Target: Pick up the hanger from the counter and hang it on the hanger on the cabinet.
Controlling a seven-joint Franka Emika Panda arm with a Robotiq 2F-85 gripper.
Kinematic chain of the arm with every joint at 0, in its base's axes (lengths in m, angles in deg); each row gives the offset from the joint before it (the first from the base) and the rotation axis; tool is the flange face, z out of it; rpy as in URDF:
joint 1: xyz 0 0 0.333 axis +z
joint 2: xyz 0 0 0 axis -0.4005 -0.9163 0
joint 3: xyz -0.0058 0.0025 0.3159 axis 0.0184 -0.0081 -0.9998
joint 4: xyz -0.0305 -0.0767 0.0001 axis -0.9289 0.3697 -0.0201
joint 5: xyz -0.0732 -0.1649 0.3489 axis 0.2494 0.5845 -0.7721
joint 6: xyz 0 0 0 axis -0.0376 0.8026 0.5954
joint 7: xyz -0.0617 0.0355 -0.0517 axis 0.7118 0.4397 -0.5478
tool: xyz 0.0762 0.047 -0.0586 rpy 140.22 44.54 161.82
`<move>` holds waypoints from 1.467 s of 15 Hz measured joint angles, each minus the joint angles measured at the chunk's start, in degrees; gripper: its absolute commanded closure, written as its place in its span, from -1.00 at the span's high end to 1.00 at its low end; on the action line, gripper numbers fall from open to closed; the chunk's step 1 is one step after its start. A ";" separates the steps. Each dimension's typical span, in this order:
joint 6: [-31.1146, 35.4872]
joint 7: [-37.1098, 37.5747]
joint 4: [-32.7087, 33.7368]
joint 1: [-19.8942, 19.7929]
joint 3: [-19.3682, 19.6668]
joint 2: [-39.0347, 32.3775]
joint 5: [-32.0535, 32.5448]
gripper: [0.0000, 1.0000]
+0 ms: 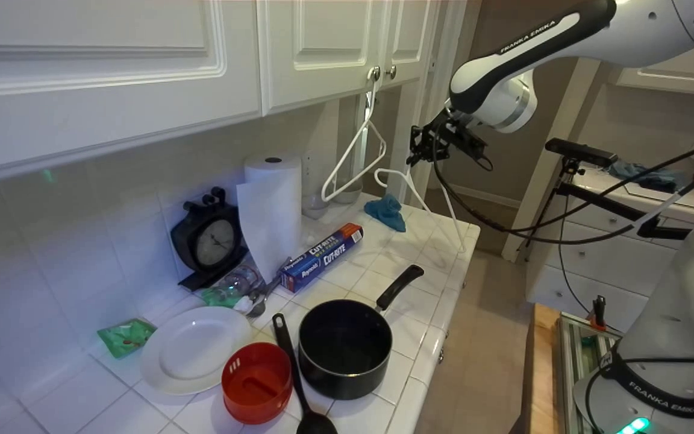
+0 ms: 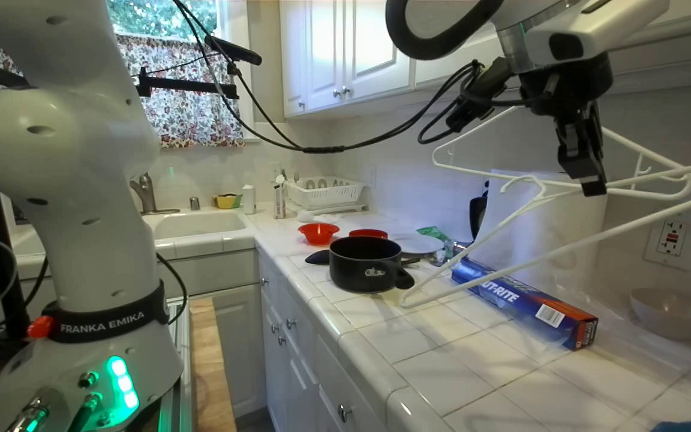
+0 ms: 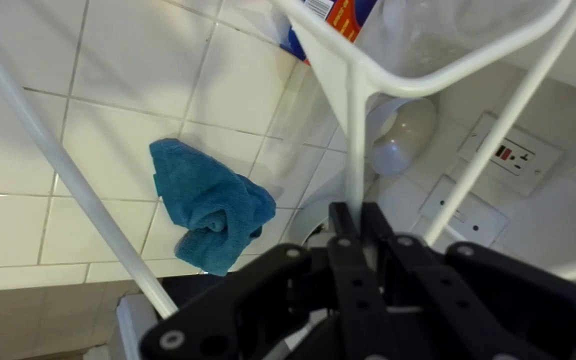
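My gripper (image 1: 413, 150) is shut on a white hanger (image 1: 392, 171), raised above the counter. The wrist view shows the fingertips (image 3: 355, 215) closed on one arm of this hanger (image 3: 355, 150), close to the hook's base. The held hanger also shows in an exterior view (image 2: 591, 239), with its hook free and the body tilted. A second white hanger (image 1: 356, 177) hangs from a round knob (image 1: 375, 73) on the cabinet door (image 1: 332, 36). It is just beyond the gripper (image 2: 592, 189) in an exterior view (image 2: 471, 171). Part of it crosses the wrist view's right side (image 3: 493, 140).
The tiled counter (image 1: 419, 301) holds a blue cloth (image 1: 386, 212), a wax paper box (image 1: 323, 256), a paper towel roll (image 1: 278, 211), a black pot (image 1: 345, 349), a red bowl (image 1: 256, 386), a plate (image 1: 196, 349) and a black scale (image 1: 208, 238). Another knob (image 1: 391, 72) sits beside the hanger's knob.
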 measured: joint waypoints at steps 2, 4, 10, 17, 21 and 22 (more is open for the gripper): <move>0.00 -1.40 0.00 0.59 0.00 1.22 -1.61 -0.89; 0.07 -2.04 0.00 1.10 0.00 2.19 -2.38 -0.89; 1.40 -2.09 0.58 2.49 0.00 2.76 -5.59 -0.89; 1.65 -1.13 1.84 2.88 0.17 2.50 -9.30 -0.89; 1.87 2.00 2.62 2.82 0.10 1.00 -9.30 -0.89; 1.97 2.89 2.86 2.78 0.05 0.47 -9.28 -0.89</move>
